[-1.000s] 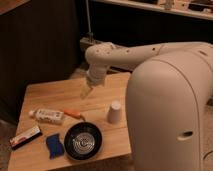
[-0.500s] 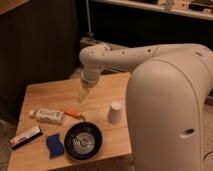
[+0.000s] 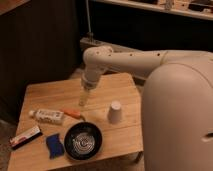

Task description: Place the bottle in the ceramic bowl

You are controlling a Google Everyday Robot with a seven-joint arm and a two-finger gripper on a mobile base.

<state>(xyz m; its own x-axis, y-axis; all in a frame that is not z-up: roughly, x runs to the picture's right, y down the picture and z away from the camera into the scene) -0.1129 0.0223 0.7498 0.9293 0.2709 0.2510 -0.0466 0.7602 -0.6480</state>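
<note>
The bottle point(image 3: 47, 116) lies on its side at the left of the wooden table point(image 3: 55, 92), whitish with a printed label and a pale cap pointing left. The ceramic bowl point(image 3: 83, 140), black and glossy with rings inside, sits near the table's front edge, below and right of the bottle. My gripper point(image 3: 83, 99) hangs from the white arm over the table's middle, to the right of the bottle and behind the bowl, holding nothing I can see.
An upturned white cup point(image 3: 115, 112) stands right of the gripper. An orange object point(image 3: 73, 113) lies beside the bottle. A flat red-striped box point(image 3: 25, 137) and a blue sponge point(image 3: 53, 145) lie at the front left. My white body fills the right side.
The arm has swung left, carrying the gripper from the table's back toward its middle, closer to the bottle.
</note>
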